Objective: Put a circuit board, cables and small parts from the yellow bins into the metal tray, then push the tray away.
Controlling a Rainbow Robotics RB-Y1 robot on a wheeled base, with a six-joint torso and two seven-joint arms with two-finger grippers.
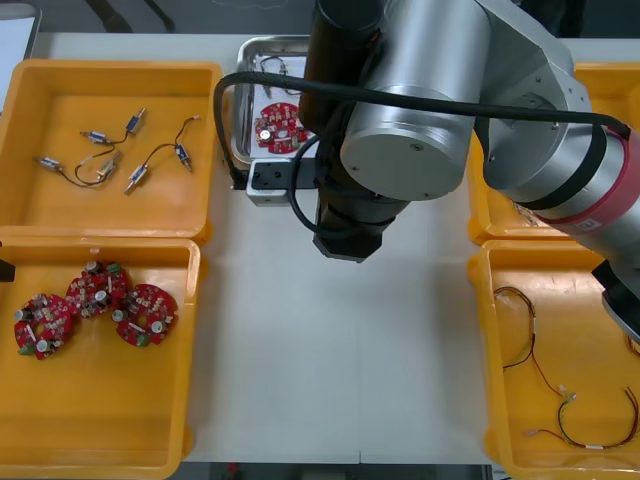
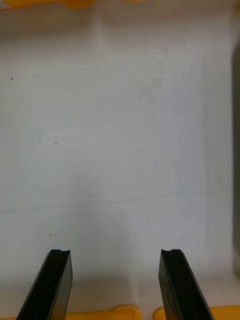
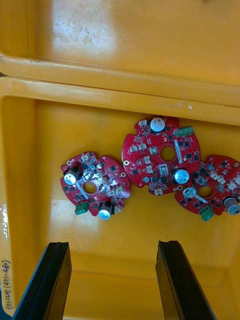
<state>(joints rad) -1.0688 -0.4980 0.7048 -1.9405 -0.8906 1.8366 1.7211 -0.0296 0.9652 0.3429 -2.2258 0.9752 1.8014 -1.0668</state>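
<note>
My left jaws hang spread apart over the near left yellow bin [image 1: 100,420], and straight beyond them three round red circuit boards lie flat on its floor: a left board [image 3: 94,183] touching the next, a middle board [image 3: 162,155], and a third board [image 3: 212,187] whose edge touches or slips under the middle one. I judge each board light, stiff and thin, with little for me to get under while it lies flat, and studded with upright capacitors and green connectors that a hard squeeze could snap. I would go for the left board and close across its bare red rim between the lobes rather than on any tall part, with a gentle pinch because the smooth edge may slide. My right arm reaches over the middle of the desk [image 1: 330,360] toward the near end of the metal tray [image 1: 252,95], and my right jaws stand wide apart with nothing but bare desk between them. The tray already holds one circuit board [image 1: 278,127] and something thin like a cable at its far end. Small metal parts on thin cables [image 1: 110,150] lie in the far left bin, and limp, springy red and yellow cables [image 1: 560,400] in the near right bin, best pinched mid-length.
</note>
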